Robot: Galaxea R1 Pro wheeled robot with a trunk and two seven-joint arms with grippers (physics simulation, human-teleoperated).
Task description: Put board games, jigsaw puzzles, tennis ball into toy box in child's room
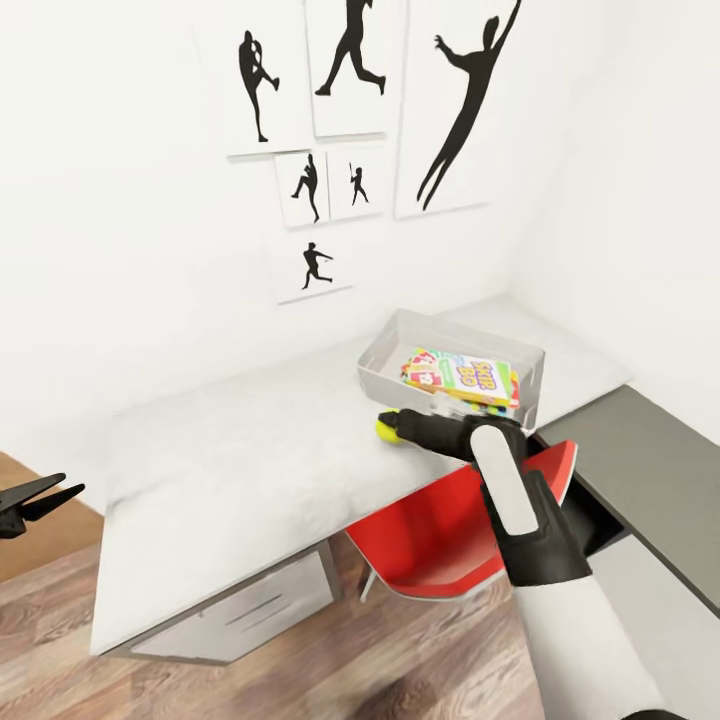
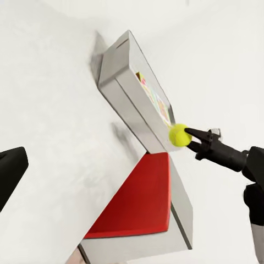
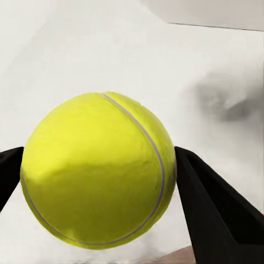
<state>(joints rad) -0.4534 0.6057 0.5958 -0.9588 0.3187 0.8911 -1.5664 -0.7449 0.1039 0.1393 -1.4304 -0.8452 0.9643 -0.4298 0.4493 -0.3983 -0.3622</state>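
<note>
Right wrist view: tennis ball (image 3: 99, 170) pinched between both fingers (image 3: 214, 209), seam visible; head view adds toy box (image 1: 385, 352) just behind it, board games (image 1: 462, 377) inside. Ball near table (image 1: 230, 470) front edge above red chair (image 1: 450, 530), bare tabletop to the left. Left gripper (image 1: 45, 497) low, well off the table, fingers wide open, empty.

tennis ball (image 3: 99, 170): yellow-green, your right fingers on both sides, just beside toy box (image 1: 390, 345) | toy box: holds colourful boxes, probably board games (image 1: 462, 378)
</note>
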